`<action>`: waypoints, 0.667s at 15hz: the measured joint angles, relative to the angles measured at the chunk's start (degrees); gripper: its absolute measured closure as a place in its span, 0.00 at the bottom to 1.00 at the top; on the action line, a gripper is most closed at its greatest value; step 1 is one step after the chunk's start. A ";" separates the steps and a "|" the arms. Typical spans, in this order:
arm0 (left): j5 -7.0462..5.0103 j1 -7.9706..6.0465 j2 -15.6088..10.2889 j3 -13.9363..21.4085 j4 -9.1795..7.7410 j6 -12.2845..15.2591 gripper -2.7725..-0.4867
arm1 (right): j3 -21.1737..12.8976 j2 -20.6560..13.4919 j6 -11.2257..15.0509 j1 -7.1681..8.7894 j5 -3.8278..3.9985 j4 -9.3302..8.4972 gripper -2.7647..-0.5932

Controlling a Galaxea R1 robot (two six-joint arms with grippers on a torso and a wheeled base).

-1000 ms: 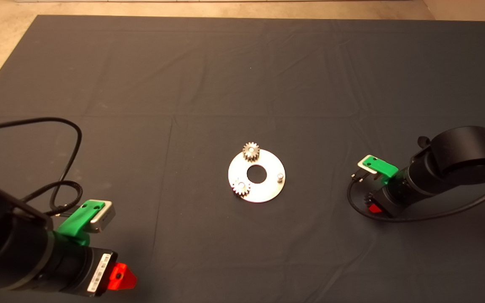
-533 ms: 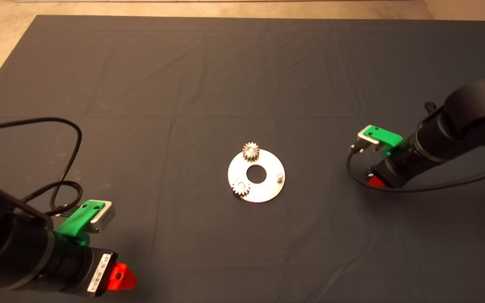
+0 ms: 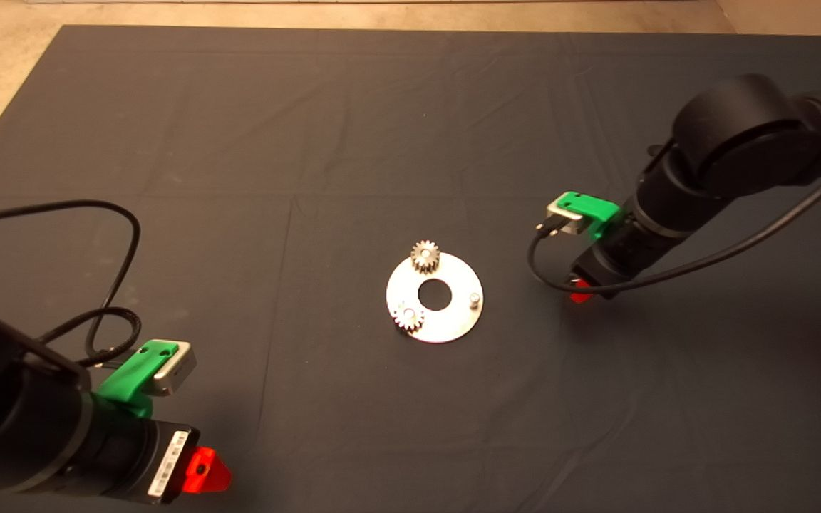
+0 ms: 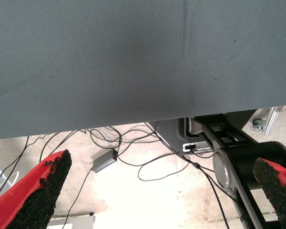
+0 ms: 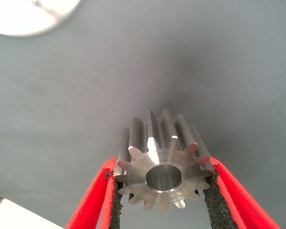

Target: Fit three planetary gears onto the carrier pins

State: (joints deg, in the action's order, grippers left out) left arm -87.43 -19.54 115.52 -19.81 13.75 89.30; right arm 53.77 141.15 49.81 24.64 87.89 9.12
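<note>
Moved since the earlier frames: right tool [image 3: 583, 291], carried leftward and farther across the mat [image 3: 353, 107], now just right of the carrier disc [image 3: 446, 324].

Head view. Carrier disc lies flat at mid-mat on the desk. Two planetary gears seated on it: far gear [image 3: 425, 256] at the disc's far edge, near-left gear [image 3: 408, 317] at its near-left edge. One carrier pin [image 3: 475, 297] stands bare on the right side. Right tool hangs over bare mat, apart from the disc; only a red finger tip shows beneath the black wrist. Left tool [image 3: 205, 470] parked at the near-left corner, well apart from the disc.

Left wrist view. Left tool [image 4: 167, 191] released, fingers [image 4: 35, 191] spread wide, nothing between them; mat edge, floor and loose cables beyond.

Right wrist view. Right tool [image 5: 162, 198] clenched on the third planetary gear [image 5: 163, 162], pads pressing its teeth on two opposite sides, bore facing the camera. Disc rim [image 5: 31, 14] shows beyond, over bare mat.
</note>
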 joint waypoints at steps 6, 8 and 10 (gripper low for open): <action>0.00 0.00 -0.01 0.00 0.00 0.00 0.01 | 3.29 7.91 -0.01 -0.01 0.22 -0.20 0.80; 0.00 0.00 -0.05 0.00 0.00 0.00 0.01 | 4.04 10.62 -0.06 -0.01 -0.27 -0.20 0.80; 0.00 0.00 -0.15 0.00 -0.02 -0.02 0.01 | 4.81 11.97 -0.23 -0.02 -0.44 -0.20 0.80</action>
State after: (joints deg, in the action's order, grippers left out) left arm -87.43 -19.54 115.37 -19.81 13.73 89.27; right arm 58.58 153.12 49.58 24.61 87.46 8.92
